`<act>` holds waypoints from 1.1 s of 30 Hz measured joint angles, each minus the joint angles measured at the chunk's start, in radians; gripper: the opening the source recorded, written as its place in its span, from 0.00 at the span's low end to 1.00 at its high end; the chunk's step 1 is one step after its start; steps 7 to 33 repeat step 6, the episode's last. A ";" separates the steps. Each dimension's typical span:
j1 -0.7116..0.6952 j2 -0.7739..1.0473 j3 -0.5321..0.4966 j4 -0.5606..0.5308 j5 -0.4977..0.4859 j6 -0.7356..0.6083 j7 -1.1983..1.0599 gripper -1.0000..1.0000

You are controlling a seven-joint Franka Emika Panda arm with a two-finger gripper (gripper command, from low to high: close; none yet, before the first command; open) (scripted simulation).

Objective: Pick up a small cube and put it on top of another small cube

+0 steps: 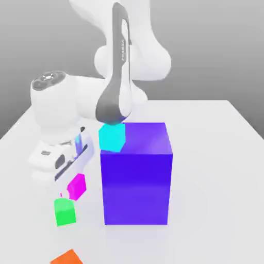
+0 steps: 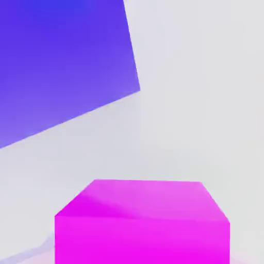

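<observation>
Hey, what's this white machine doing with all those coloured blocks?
A white robot arm is holding the small magenta cube in its gripper, shut on it and lifted just off the table. The small green cube, where it should go, sits right beside and slightly below it in the exterior view. A big blue-purple block stands next to them, a cyan cube at its upper corner, an orange cube near the front edge.

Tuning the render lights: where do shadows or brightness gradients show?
Exterior view: the big blue block has a lighter top than front, and the backdrop lightens toward the top. Hand view: the magenta cube has a paler top face; the blue block's face fades lighter toward its edge.
</observation>
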 joint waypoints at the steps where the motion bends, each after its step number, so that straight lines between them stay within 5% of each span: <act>1: -0.002 0.014 0.002 0.001 0.008 0.013 -0.005 0.00; 6: -0.010 0.060 -0.014 0.005 0.007 0.095 -0.004 0.00; 33: -0.010 0.060 -0.014 0.005 0.007 0.095 -0.004 0.00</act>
